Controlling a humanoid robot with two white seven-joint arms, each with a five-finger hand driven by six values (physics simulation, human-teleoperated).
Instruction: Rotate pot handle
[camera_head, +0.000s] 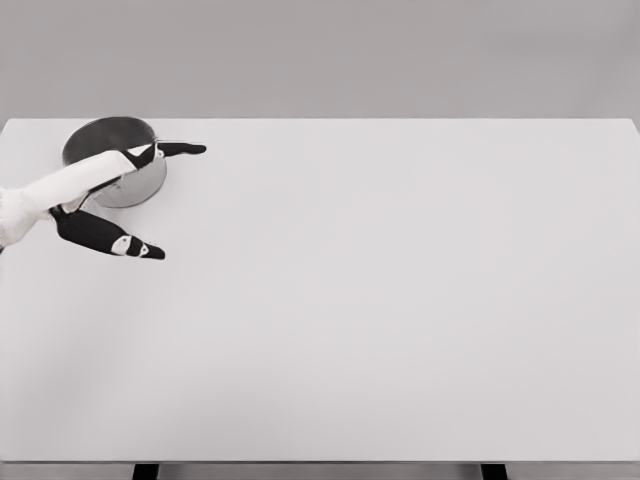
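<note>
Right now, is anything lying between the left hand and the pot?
No. In the head view the left hand is at the pot, its fingers spread around the pot's near side, and no other object shows between them.

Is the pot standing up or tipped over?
Standing up. The pot sits on its base at the table's far left corner, open mouth facing up. The left hand reaches across its front, so part of it is hidden.
</note>
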